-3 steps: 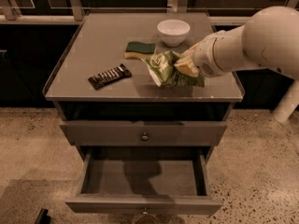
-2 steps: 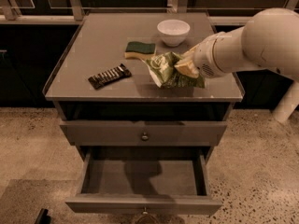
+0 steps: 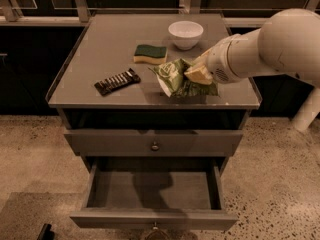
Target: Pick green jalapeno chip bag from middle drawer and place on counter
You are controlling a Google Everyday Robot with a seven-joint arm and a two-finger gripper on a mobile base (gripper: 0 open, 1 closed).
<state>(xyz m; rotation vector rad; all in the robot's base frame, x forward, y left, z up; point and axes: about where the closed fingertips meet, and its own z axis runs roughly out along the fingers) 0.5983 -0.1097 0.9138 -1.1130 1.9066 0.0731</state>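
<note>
Status: gripper (image 3: 197, 75) is over the front-right part of the counter (image 3: 110, 49), letting go of the green jalapeno chip bag (image 3: 175, 76). One yellowish finger lies across the bag's arm-side end. The bag is out of the drawer and at counter level. Its lower edge looks to be touching the top or just above it, and I can't tell which from this angle.

Key geometry for you:
- The bag extends away from the gripper toward the middle of the counter. Its long axis runs roughly side to side in the view, with the arm-side end a bit nearer the front rim.
- The white arm (image 3: 280, 44) comes in from the right of the view, so the grasp is at the bag's near end and the free end trails toward the centre.
- The sponge (image 3: 150, 54) is just behind the free end. The white bowl (image 3: 185, 34) is further back. The dark snack bar (image 3: 117, 81) is well off to the other side. None of them touches the bag.
- The pulled-out drawer, which I read as the middle drawer (image 3: 150, 189), is below, and I see nothing in it.

My read is that the pick is done and the place is almost done. What's left is to finish the release. Note that the bag sits near the front rim. As you let go here it should stay on, but the margin at the arm-side corner looks thin.
</note>
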